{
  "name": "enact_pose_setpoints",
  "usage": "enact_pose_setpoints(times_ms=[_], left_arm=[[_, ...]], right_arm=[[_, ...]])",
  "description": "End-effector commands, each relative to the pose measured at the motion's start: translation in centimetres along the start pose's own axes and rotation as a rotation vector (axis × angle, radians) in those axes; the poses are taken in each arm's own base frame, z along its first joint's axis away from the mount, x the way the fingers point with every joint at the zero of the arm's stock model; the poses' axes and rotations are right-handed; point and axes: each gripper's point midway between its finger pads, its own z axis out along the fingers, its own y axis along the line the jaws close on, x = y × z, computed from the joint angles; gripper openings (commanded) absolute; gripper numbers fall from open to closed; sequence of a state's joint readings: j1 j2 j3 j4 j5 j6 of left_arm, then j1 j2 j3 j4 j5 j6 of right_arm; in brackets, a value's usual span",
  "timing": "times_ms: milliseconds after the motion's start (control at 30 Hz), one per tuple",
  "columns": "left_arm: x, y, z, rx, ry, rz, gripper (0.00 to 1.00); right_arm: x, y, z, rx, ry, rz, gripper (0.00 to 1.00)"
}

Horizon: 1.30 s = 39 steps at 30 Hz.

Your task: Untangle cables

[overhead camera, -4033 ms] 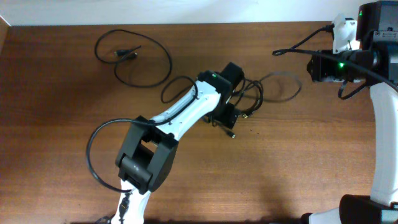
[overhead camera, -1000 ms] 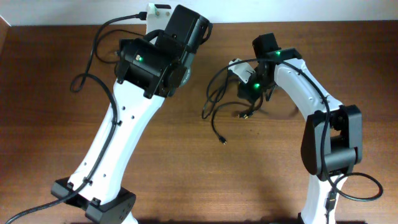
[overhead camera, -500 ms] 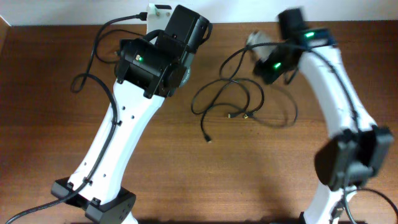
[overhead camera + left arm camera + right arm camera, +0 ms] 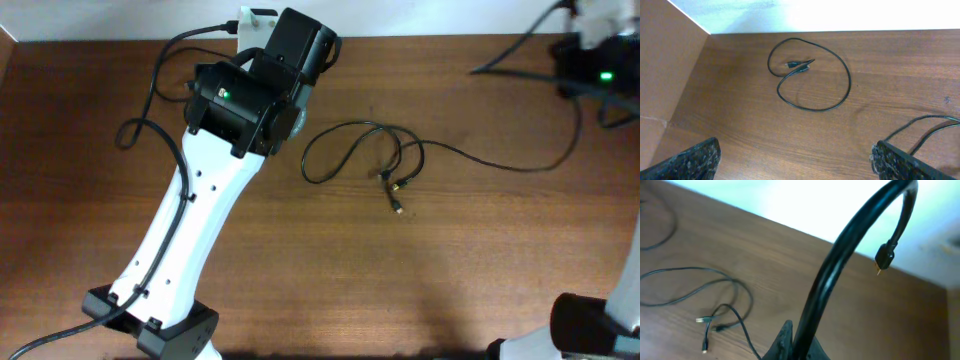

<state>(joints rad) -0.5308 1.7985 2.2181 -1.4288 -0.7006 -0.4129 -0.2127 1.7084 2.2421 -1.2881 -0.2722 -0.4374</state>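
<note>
3 cables, all thin black cord with small metal-tipped plugs. Coiled cable [image 4: 800,65]: one loose loop near the far left corner of the table [image 4: 300,280], its ends inside the loop, well apart from the others. Looped cable [image 4: 350,125]: mid-table, plugs just beside each other. Held cable [image 4: 823,275]: right gripper [image 4: 795,345] clamped on it near one plug, the rest trailing to mid-table, possibly crossing the looped one, too thin to tell. 2 grippers; left gripper [image 4: 795,150] jaws wide apart over bare wood

Left gripper [image 4: 800,167] wide, right gripper [image 4: 791,347] pinched
</note>
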Motion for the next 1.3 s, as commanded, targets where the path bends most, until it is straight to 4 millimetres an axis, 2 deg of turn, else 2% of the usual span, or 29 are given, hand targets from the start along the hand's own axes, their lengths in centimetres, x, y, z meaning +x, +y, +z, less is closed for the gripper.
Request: enact_pose_setpoints(times_ms=[0, 33, 67, 167, 367, 500, 767, 867, 1100, 1267], left_arm=[[-0.4, 0.8, -1.1, 0.014, -0.021, -0.035, 0.99], [-0.4, 0.8, -1.1, 0.016, -0.02, -0.035, 0.99], [-0.3, 0.6, -1.1, 0.024, -0.016, -0.035, 0.99], [-0.1, 0.0, -1.1, 0.059, -0.002, -0.035, 0.99], [-0.1, -0.1, -1.1, 0.062, 0.0, -0.027, 0.99], [-0.1, -0.1, -1.1, 0.062, 0.0, -0.027, 0.99], [-0.1, -0.1, -1.1, 0.064, -0.004, -0.022, 0.99], [-0.1, -0.1, -1.1, 0.063, -0.002, -0.021, 0.99], [0.0, -0.1, -1.1, 0.063, 0.0, -0.006, 0.99], [0.1, -0.1, -1.1, 0.066, 0.004, 0.007, 0.99]], right_arm=[[1.5, -4.5, -0.8, 0.049, -0.012, 0.172, 0.04], [2.3, -6.2, -1.1, 0.08, -0.007, 0.216, 0.04], [2.9, -7.1, -1.1, 0.095, 0.001, 0.235, 0.04], [4.3, -8.9, -1.0, 0.112, 0.02, 0.289, 0.04], [5.4, -8.6, 1.9, 0.048, 0.064, 0.309, 0.04], [6.2, -8.0, 5.1, -0.002, 0.116, 0.314, 0.04], [9.4, -8.1, 12.2, -0.031, 0.259, 0.322, 0.04], [11.0, -8.2, 15.6, -0.058, 0.303, 0.331, 0.04], [13.9, -8.2, 21.4, -0.093, 0.357, 0.341, 0.04], [17.2, -8.4, 25.7, -0.11, 0.41, 0.358, 0.04]])
